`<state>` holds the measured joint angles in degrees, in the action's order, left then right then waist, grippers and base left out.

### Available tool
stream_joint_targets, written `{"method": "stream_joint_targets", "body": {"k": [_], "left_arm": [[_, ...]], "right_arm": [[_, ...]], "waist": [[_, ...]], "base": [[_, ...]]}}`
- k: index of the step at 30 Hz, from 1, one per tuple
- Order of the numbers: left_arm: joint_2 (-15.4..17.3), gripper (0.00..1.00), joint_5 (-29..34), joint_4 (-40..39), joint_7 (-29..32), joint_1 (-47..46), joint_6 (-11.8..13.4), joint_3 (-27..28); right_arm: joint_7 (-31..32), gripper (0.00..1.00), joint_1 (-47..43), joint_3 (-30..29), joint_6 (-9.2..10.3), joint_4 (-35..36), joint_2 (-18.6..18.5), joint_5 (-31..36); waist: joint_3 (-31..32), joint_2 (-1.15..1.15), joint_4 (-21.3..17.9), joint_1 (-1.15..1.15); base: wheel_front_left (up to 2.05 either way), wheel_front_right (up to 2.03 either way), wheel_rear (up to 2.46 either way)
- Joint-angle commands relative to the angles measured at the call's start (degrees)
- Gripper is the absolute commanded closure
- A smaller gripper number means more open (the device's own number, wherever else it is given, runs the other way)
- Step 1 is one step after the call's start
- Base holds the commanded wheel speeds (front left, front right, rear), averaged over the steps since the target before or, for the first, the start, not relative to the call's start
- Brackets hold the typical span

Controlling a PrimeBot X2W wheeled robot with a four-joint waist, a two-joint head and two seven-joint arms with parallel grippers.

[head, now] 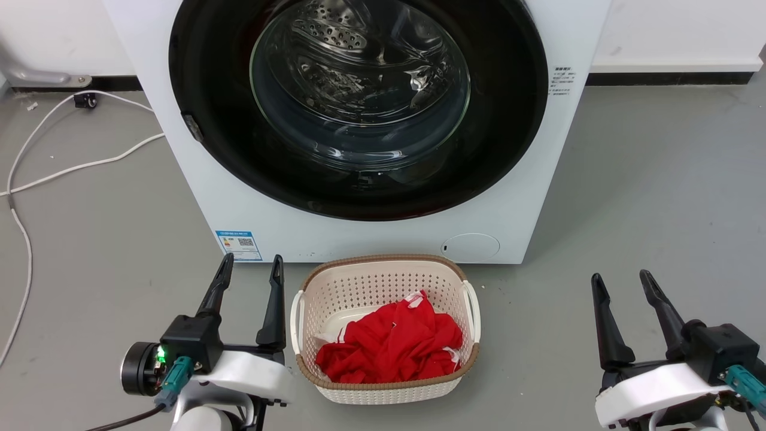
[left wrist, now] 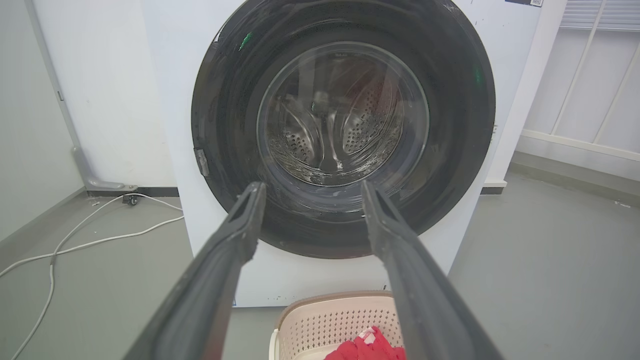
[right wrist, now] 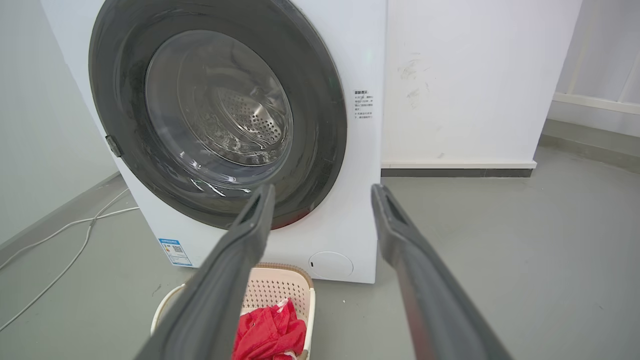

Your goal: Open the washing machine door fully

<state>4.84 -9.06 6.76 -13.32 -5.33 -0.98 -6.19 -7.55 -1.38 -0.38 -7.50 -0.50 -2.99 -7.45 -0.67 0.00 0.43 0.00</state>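
left gripper and right gripper both spread, empty

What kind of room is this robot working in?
Most likely a laundry corner of a bare room or lab: a white front-loading washing machine with its round black door shut, a basket of red clothes before it, and a white cable trailing over the grey floor.

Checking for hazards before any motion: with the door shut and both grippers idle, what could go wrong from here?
1. The door is glossy, with just a small tab on its left edge; the open left gripper may slip off it.
2. The basket sits right before the machine; a reaching arm could knock it.
3. A cable trails at the machine's left; the wheels might snag it.
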Motion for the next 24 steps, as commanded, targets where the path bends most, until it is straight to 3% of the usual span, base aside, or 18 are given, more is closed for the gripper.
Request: {"method": "stream_joint_targets", "body": {"k": [1,14,24], "left_arm": [[0.2,0.00,1.3,-0.1,-0.4,-0.9,0.2,-0.2],[-0.1,0.00,5.8,0.2,-1.7,-0.7,0.4,-0.3],[-0.7,0.00,5.6,0.8,-2.0,-0.8,-0.3,0.0]], "right_arm": [[-0.4,0.00,-0.3,0.1,0.02,0.3,0.2,1.3],[-1.6,0.00,-0.6,0.5,0.03,0.3,0.2,4.8],[-1.9,0.00,-0.4,0.6,0.02,-0.3,0.2,4.3]], "waist": [[0.0,0.00,0.0,0.00],[-0.3,0.00,0.2,0.00],[-0.4,0.00,0.2,0.00]], "base": [[0.00,0.00,0.00],[0.00,0.00,0.00],[0.00,0.00,0.00]]}}
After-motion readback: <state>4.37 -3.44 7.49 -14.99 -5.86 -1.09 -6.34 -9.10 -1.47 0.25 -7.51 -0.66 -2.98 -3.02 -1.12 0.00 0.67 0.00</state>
